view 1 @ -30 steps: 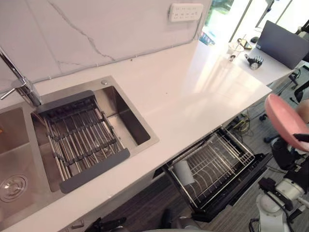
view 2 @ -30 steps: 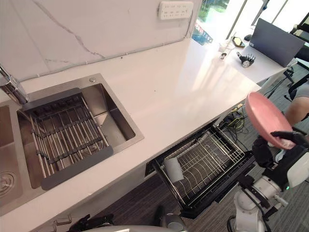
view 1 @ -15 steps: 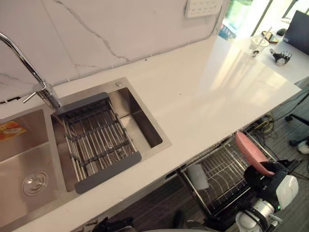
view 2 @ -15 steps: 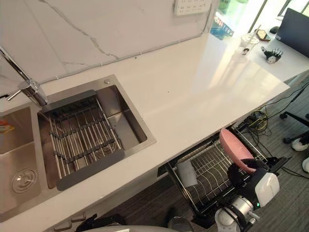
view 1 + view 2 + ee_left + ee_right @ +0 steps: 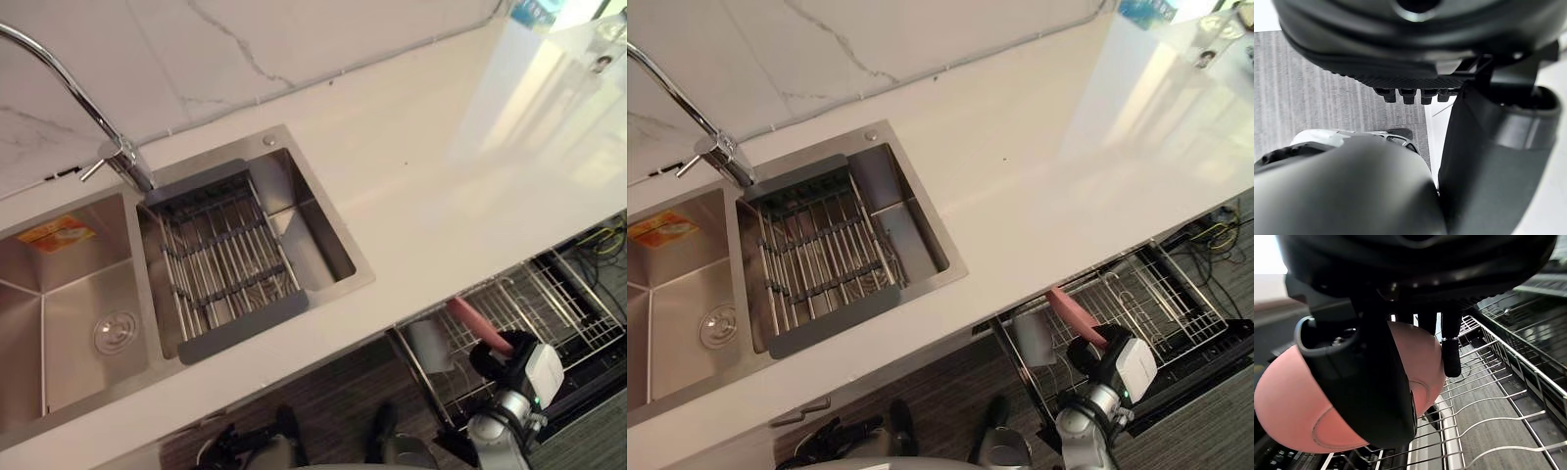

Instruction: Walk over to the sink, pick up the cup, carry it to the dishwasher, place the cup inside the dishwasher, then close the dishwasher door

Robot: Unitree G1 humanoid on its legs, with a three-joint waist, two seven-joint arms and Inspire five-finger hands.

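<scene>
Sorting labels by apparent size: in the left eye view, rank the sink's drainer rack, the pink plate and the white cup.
1. Drainer rack, by far largest.
2-3. White cup and pink plate look close: the plate, edge-on in the right hand, shows as a thin strip, so no ranking.

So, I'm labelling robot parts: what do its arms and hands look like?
Right hand: glossy dark shell, slim dark fingers, broad thumb; white boxy wrist unit with a green light, silver-grey forearm. Left hand: same dark shell, woven-texture strip.

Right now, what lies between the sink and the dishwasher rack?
Bare white counter separates sink and rack, shown in the left eye view.
</scene>
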